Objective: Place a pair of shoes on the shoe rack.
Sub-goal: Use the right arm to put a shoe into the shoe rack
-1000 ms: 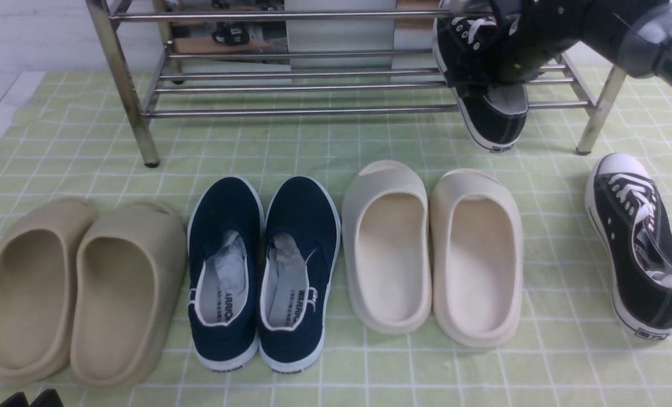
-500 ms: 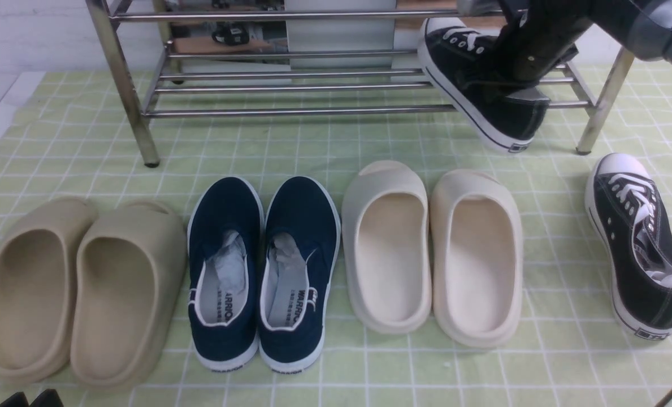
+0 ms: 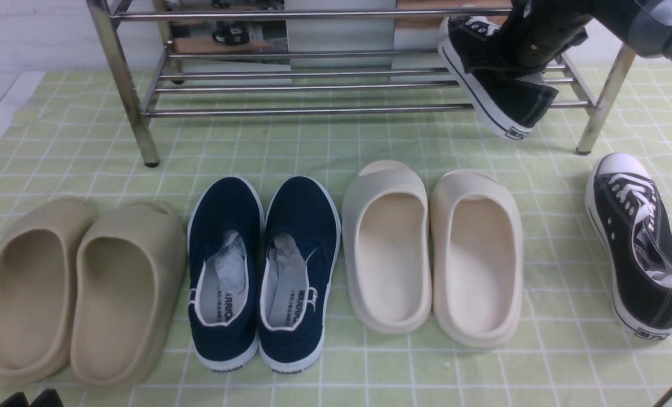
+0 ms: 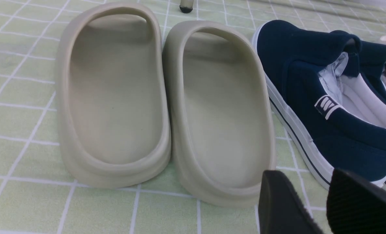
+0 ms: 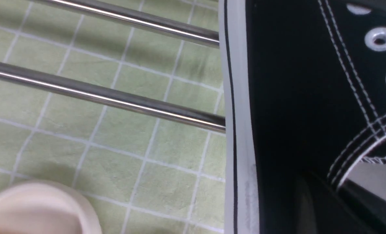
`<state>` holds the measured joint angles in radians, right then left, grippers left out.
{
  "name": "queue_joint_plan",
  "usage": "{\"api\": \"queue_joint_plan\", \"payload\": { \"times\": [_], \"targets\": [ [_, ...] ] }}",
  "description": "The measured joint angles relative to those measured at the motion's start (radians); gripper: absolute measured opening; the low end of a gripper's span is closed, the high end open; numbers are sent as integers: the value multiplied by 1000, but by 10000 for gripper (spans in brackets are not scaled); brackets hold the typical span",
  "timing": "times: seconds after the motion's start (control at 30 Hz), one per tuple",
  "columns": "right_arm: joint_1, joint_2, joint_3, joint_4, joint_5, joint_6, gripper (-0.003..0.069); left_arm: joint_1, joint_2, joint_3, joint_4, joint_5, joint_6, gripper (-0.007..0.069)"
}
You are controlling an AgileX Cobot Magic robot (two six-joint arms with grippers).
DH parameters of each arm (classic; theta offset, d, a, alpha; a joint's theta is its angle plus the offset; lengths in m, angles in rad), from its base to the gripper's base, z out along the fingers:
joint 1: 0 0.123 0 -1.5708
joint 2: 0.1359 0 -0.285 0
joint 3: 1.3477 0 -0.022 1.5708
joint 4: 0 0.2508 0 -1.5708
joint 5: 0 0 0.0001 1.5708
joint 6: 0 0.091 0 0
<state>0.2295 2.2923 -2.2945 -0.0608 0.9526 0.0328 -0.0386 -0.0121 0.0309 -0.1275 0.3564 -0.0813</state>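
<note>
Checked cloth (image 3: 336, 147) carries shoe rack (image 3: 290, 111), slippers (image 3: 386, 249), slip-ons (image 3: 225, 209), sneaker (image 3: 624, 226).

COUNT | far black sneaker (image 3: 494, 90) + near black sneaker (image 3: 638, 249) = 2 | left navy slip-on (image 3: 222, 226) + right navy slip-on (image 3: 302, 220) = 2 | left khaki slide (image 3: 30, 288) + right khaki slide (image 3: 124, 294) = 2 | left cream slide (image 3: 389, 249) + right cream slide (image 3: 477, 260) = 2 | shoe rack (image 3: 290, 111) = 1 | checked cloth (image 3: 336, 147) = 1 | footwear total = 8, four pairs

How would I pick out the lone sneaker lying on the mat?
Find the right leg of the steel shoe rack. Just in front, on the checked mat, lies a black sneaker. The cream slides beside it have no laces; its twin is up in the right gripper.
</note>
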Motion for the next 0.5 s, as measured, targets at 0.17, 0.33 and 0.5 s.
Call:
{"api": "queue_joint_plan", "payload": {
  "times": [0.17,0.33,0.5],
  "targets": [
    [0,15,0,51,-4,0,41,0,0,0,0,0,0,239],
    [0,16,-4,90,-99,-33,199,0,0,0,0,0,0,239],
    [0,-1,-5,109,-106,-39,350,0,0,0,0,0,0,239]
  ]
}}
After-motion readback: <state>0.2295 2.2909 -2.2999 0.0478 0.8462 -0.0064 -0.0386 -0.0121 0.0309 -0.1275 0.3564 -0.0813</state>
